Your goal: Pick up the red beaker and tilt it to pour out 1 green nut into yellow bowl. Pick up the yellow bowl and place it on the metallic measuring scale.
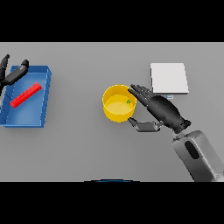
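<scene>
Inventory, left to right: my left hand (12, 73) at the far left edge, fingers apart and straight, holding nothing, over the far left corner of a blue tray (43, 98) in which the red beaker (26, 95) lies on its side, slanted. Near the table's middle stands the yellow bowl (109, 113), upright, with 1 green nut (128, 102) inside near its right wall. My right hand (158, 110) is just beside the bowl's right side, fingers spread at the rim, thumb low toward its near side, not clamped; the metallic measuring scale (169, 78) lies beyond that hand, apart from the bowl.
</scene>
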Controlling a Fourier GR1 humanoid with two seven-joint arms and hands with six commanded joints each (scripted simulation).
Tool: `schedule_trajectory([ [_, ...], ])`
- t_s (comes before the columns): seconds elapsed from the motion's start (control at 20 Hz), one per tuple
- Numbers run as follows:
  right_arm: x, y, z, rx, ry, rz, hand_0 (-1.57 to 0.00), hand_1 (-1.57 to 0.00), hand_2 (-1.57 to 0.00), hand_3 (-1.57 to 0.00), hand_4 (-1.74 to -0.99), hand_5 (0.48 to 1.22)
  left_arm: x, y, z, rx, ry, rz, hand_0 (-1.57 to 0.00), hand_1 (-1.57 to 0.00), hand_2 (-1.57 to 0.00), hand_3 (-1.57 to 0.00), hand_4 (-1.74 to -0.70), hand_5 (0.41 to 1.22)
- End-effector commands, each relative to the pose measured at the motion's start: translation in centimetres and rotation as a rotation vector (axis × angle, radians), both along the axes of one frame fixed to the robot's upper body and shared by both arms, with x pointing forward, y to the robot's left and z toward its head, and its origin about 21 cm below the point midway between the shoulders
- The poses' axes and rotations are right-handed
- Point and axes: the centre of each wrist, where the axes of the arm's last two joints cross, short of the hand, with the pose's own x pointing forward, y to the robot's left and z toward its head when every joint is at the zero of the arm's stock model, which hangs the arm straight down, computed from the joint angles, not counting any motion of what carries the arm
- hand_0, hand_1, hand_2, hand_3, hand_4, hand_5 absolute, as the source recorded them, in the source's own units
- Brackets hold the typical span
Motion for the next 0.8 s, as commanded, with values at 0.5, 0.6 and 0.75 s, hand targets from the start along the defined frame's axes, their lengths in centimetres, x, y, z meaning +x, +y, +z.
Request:
schedule_trajectory([
  [0.5, 4.4, 4.2, 0.6, -0.521, -0.011, 0.344, 0.00, 0.00, 0.00, 0.00, -1.223, 0.705, -0.2, 0.1, -0.1, -0.014, 0.001, -0.012, 0.00, 0.00, 0.00, 0.00, -0.72, 0.687],
  [0.6, 4.7, 4.9, 0.4, -0.572, -0.001, 0.372, 0.00, 0.00, 0.00, 0.00, -1.224, 0.703, -0.3, 0.6, -0.2, -0.017, 0.000, -0.010, 0.00, 0.00, 0.00, 0.00, -0.72, 0.687],
  [0.75, 5.5, 5.8, -0.3, -0.637, 0.014, 0.380, 0.00, 0.00, 0.00, 0.00, -1.239, 0.705, -0.3, 1.0, -0.1, -0.028, -0.007, 0.001, 0.00, 0.00, 0.00, 0.00, -0.72, 0.687],
])
